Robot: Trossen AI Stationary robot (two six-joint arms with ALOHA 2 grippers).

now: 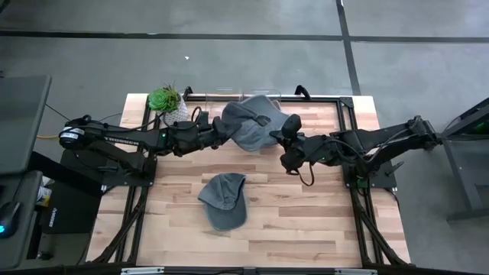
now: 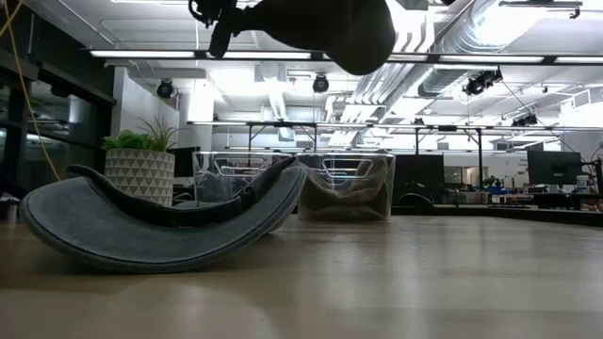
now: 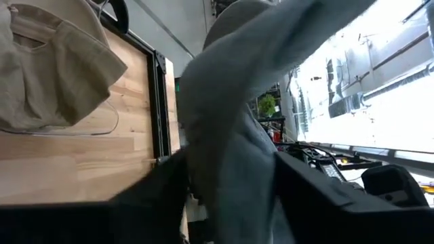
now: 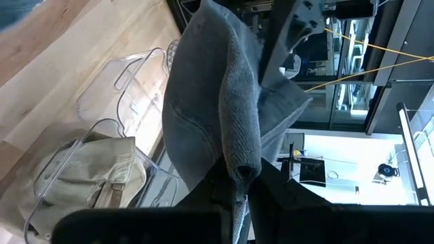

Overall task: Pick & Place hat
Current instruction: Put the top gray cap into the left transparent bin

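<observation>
Both arms are up over the far half of the counter [image 1: 306,214], with one grey hat [image 1: 252,122] in the air between them. The left hand [image 1: 220,131] is closing on the hat's left edge; in its wrist view the fabric runs straight between the two dark fingers [image 3: 319,196]. The right hand [image 1: 284,131] is clenched on the hat's right edge, with a fold of grey cloth pinched between its fingers [image 4: 271,186] in its wrist view. From counter height the held hat [image 2: 330,28] hangs well above the wood, dark against the ceiling lights.

Landmark: the clear bin [image 1: 244,95] at the far edge of the counter. The held hat sits just on the near side of that bin and partly over it, not touching the counter. The bin [image 2: 344,188] has a tan hat [image 4: 95,176] lying inside it, also visible from the left wrist [image 3: 47,68].

A second grey hat [image 1: 224,200] lies on the counter well nearer than the bin, roughly below the gap between the two hands, apart from both. Low view shows it [image 2: 160,221] resting opening up, brim curved upward.

A potted plant [image 1: 164,99] in a white patterned pot stands just left of the bin at the far-left corner; the same plant [image 2: 139,165] shows behind the lying hat in the low view.
</observation>
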